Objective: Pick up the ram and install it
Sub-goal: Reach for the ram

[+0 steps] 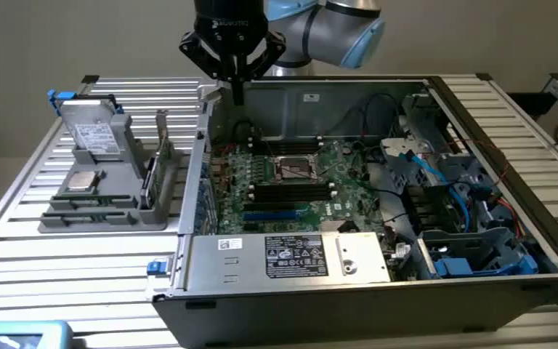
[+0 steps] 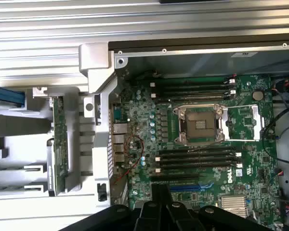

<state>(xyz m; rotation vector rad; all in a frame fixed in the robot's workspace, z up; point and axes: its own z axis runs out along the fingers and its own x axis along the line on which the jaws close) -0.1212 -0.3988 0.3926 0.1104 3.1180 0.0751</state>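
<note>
- Nearest in the exterior view, a teal object [image 1: 12,336] is cut off by the corner, and we cannot tell what it is.
- Behind it the computer case [image 1: 357,298] lies open on the slatted worktop [image 1: 85,269]. Its labelled metal cover [image 1: 289,256] hides what sits beneath.
- Inside we see the motherboard [image 1: 347,178] with the processor socket [image 1: 296,167] and black memory slots [image 1: 289,193].
- The wrist view looks straight down on the socket [image 2: 201,125] and shows one bank of slots [image 2: 197,159] on each side of it. From outside, the farther bank is hard to make out.
- Toward the exterior view's right, the cables [image 1: 424,174] are too tangled for us to trace.
- To the exterior view's left of the case stands a grey holder [image 1: 75,214]. The ram [image 1: 147,182] sits in it on edge, just beside a taller green card [image 1: 169,171] and well apart from the slots.
- In the wrist view a green board [image 2: 60,144] stands on edge in the holder. We cannot tell whether it is the ram or the card.
- Farthest back, the hand [image 1: 237,93] hangs above the case's rear corner, clenched on nothing. The wrist view shows it [image 2: 161,192] partly cut off by the frame edge.
- The arm [image 1: 328,25] is cut off by the top of the frame.
</note>
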